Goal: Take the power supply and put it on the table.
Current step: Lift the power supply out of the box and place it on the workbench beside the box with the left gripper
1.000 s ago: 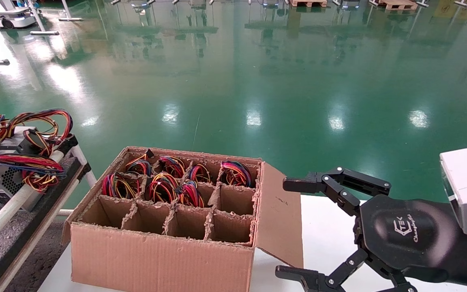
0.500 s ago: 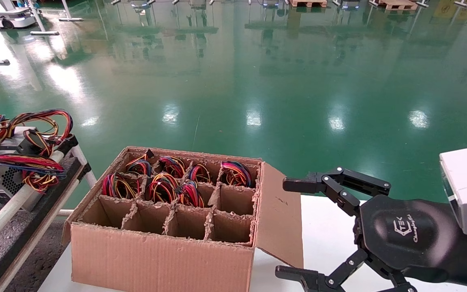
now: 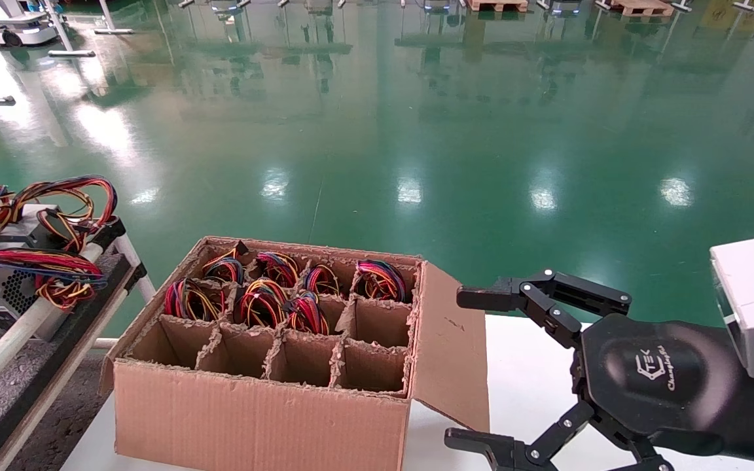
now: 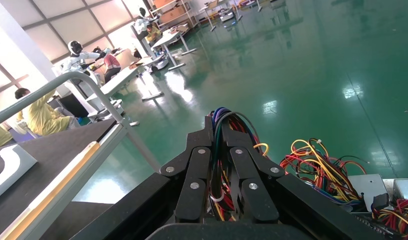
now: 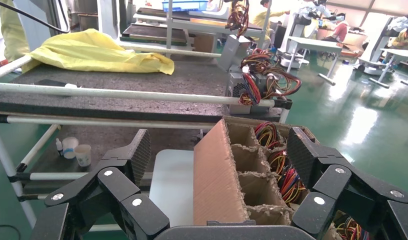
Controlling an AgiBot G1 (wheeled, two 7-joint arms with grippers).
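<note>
In the left wrist view my left gripper (image 4: 219, 131) is shut on a coil of purple, blue, red and orange wires, the top of the power supply (image 4: 218, 113). Its body is hidden behind the fingers. The left gripper is out of the head view. My right gripper (image 3: 468, 369) stands open above the white table (image 3: 527, 373), just right of the cardboard box (image 3: 259, 418), with nothing between its fingers. The right wrist view has the same gripper (image 5: 220, 150) facing the box's side flap (image 5: 214, 185).
The box is split into cells; the far cells hold several similar wire coils (image 3: 262, 301), the near cells look bare. A rack (image 3: 36, 327) at the left carries grey units with loose wires (image 3: 50, 261). More wires and a grey unit (image 4: 372, 185) lie beside the left gripper.
</note>
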